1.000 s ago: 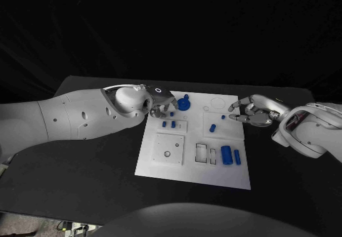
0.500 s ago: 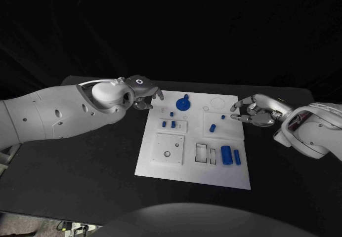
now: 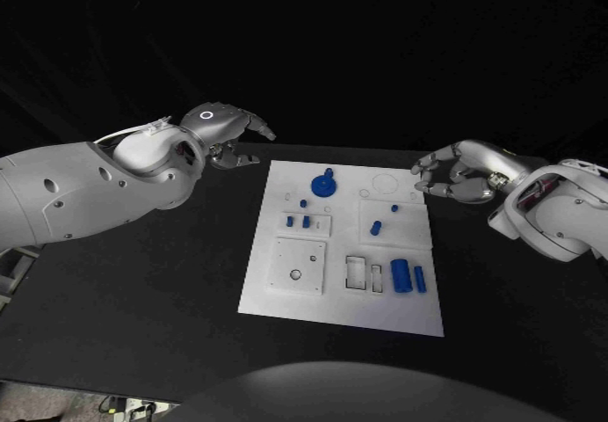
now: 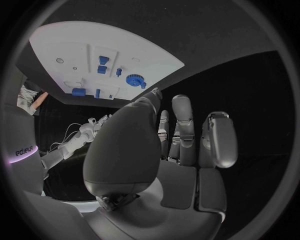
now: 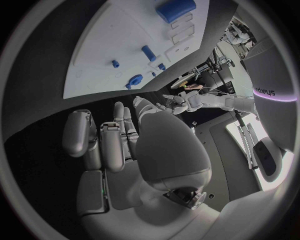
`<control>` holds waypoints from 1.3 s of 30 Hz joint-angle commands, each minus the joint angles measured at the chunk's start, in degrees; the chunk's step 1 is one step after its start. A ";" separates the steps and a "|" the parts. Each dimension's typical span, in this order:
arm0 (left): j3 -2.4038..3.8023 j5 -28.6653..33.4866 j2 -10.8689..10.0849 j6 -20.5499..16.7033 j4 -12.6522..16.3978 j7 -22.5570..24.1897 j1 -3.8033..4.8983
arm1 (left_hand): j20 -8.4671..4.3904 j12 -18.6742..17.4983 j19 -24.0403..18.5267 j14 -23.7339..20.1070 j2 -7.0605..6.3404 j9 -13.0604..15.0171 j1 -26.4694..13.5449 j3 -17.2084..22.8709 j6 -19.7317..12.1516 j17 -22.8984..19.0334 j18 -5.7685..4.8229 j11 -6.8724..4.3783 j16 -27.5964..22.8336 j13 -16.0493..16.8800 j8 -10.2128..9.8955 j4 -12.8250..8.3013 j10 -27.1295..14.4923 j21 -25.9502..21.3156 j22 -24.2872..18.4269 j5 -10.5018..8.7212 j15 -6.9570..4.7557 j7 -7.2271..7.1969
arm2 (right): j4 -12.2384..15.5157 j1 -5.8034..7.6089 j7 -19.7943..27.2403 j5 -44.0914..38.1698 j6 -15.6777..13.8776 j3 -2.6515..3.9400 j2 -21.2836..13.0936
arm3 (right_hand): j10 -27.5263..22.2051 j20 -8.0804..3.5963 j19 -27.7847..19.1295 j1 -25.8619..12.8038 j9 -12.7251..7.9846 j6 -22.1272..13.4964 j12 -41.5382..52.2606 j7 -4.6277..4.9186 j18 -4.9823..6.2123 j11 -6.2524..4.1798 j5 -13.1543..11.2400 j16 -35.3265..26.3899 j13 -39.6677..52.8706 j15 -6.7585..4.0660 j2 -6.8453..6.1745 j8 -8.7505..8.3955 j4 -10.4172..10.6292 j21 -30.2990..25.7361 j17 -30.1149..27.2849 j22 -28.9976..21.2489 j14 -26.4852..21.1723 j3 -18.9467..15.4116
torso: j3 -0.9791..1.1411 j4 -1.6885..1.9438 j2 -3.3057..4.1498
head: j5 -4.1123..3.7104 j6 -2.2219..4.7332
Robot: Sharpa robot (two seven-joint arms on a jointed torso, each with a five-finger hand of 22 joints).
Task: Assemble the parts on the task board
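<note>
Head view. The white task board (image 3: pixel 349 255) lies in the middle of the black table (image 3: pixel 152 290). The left hand (image 3: pixel 228 132) is raised over the table beyond the board's far left corner, clear of the board; its fingers (image 3: pixel 260 127) are loosely curled and nothing sits between them. The right hand (image 3: pixel 453 176) hovers off the board's far right corner, fingers (image 3: pixel 424 163) bent inward toward the thumb, apart at the tips and touching no part. On the board: a blue gear-shaped part (image 3: pixel 326 185) near the far edge, small blue pegs (image 3: pixel 299 221) left of centre, a short blue pin (image 3: pixel 376 228) tilted near the centre, and a thick blue cylinder (image 3: pixel 401 274) with a thin blue bar (image 3: pixel 419 279) just beside it toward the near right.

Left wrist view. The left hand (image 4: pixel 165 150) shows its palm with fingers (image 4: pixel 182 125) extended side by side, slightly parted, holding nothing. The task board (image 4: pixel 100 55) is well apart from the fingertips, with the gear-shaped part (image 4: pixel 134 80) near its edge.

Right wrist view. The right hand (image 5: pixel 134 150) has its fingers (image 5: pixel 115 135) partly straightened and separated, gripping nothing. The task board (image 5: pixel 119 45) lies beyond the fingertips, untouched; the thick blue cylinder (image 5: pixel 175 9) is at its distant end.
</note>
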 commanded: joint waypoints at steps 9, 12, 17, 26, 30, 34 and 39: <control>-0.12 12.02 -0.46 -12.04 3.38 6.00 0.11 | -0.43 3.71 0.87 0.78 2.61 -3.12 -1.83 -0.96 -6.79 0.70 0.46 0.17 0.60 0.51 -1.72 -0.08 1.82 0.86 11.48 1.69 -0.19 -0.37 | -3.28 0.76 -6.32 -12.38 4.13 -0.06 4.70 | 1.42 -0.47 -0.54 0.93 -4.07 1.10 -11.38 -2.75 1.19 -0.20 -4.88 -4.14 -13.34 -0.58 -1.38 -1.19 -0.43 -3.08 0.72 6.79 -2.12 -1.11 | -0.13 0.06 0.07 | -1.25 0.00; -0.12 12.55 -0.45 -14.33 4.25 5.59 0.11 | -0.29 4.86 1.11 1.31 3.27 -3.41 -1.77 -0.74 -5.73 1.22 0.37 0.47 1.03 0.50 -1.65 -0.16 3.21 1.30 11.59 2.56 -0.01 0.48 | -4.34 0.01 -6.96 -13.75 4.26 -0.06 5.50 | -0.23 -0.31 -2.07 2.34 -6.25 -2.71 -12.56 -1.83 1.59 0.01 -0.56 -5.55 -14.54 -0.42 -1.96 -1.11 -1.63 -5.65 -0.73 6.04 -3.40 -0.60 | -0.21 0.04 0.11 | -1.31 0.00; -0.12 14.43 -0.32 -15.32 5.11 5.90 0.10 | -0.13 5.86 1.23 1.69 3.74 -3.86 -1.42 -0.40 -5.50 1.93 0.34 0.83 1.51 0.39 -1.69 -0.22 4.19 1.50 11.64 3.21 0.17 1.40 | -4.97 -0.67 -7.40 -15.06 4.32 -0.06 6.21 | -0.76 -0.23 -3.07 2.98 -6.08 -2.29 -10.86 -0.40 1.84 -0.11 4.50 -6.16 -13.89 -0.48 -2.56 -0.43 -3.07 -7.46 -1.58 5.74 -4.45 0.71 | -0.13 0.02 0.15 | -1.43 0.00; -0.15 13.16 -0.17 -16.36 5.83 7.46 0.00 | 0.13 6.72 1.38 2.09 3.96 -4.34 -0.71 -0.10 -4.95 2.91 0.27 1.33 2.23 0.19 -1.63 -0.32 4.81 1.84 11.73 4.22 0.47 3.46 | -5.54 -1.43 -9.07 -17.07 8.58 -0.06 7.22 | -1.68 -0.25 -3.03 -1.57 -5.73 -2.44 -6.77 0.37 1.91 -0.39 -0.77 -5.98 -11.42 -0.44 -3.74 -0.46 -1.83 -8.31 -2.11 5.97 -4.80 -0.34 | -0.12 -0.02 -0.01 | -1.19 0.00; -0.16 13.40 -0.09 -16.91 6.13 8.28 -0.03 | 0.15 7.21 1.42 2.18 4.23 -4.39 -0.64 0.07 -4.04 3.12 0.27 1.22 2.39 0.20 -1.50 -0.28 5.38 1.91 11.75 4.36 0.45 3.57 | -5.75 -1.88 -9.24 -17.33 9.46 -0.06 7.57 | -1.91 -0.34 -2.88 -2.26 -5.85 -1.30 -5.37 1.18 1.90 -0.66 0.07 -5.80 -10.65 -0.63 -3.89 -0.11 -1.78 -8.50 -2.19 6.10 -4.81 -0.54 | -0.17 0.00 0.05 | -1.25 0.00; -0.16 14.92 -0.01 -17.03 6.27 9.03 -0.07 | 0.20 8.27 1.48 2.28 4.52 -4.39 -0.35 0.44 -1.86 3.50 0.24 1.38 2.69 0.25 -1.26 -0.34 6.73 2.09 11.79 4.51 0.50 3.91 | -5.93 -2.25 -9.28 -17.53 9.82 -0.06 8.04 | -1.87 -0.49 -2.74 -1.64 -5.76 -0.22 -3.97 1.19 1.88 -0.79 4.12 -5.64 -10.00 -0.75 -4.02 0.24 -2.53 -8.72 -2.31 6.26 -4.81 0.22 | -0.13 0.01 0.04 | -1.06 0.00; -0.16 15.64 -0.23 -17.72 6.56 9.96 -0.10 | 0.28 8.74 1.54 2.37 4.49 -4.40 -0.05 0.64 -0.81 3.68 0.21 1.64 2.85 0.20 -1.18 -0.38 7.25 2.23 11.83 4.63 0.62 4.17 | -6.20 -2.81 -9.54 -18.15 10.31 -0.06 8.56 | -2.03 -0.51 -2.74 -1.16 -5.85 -0.62 -3.35 0.87 1.90 -0.68 5.75 -5.68 -9.80 -0.71 -4.22 -0.07 -3.11 -9.00 -2.53 6.34 -4.93 0.94 | -0.16 0.03 0.06 | -1.17 0.00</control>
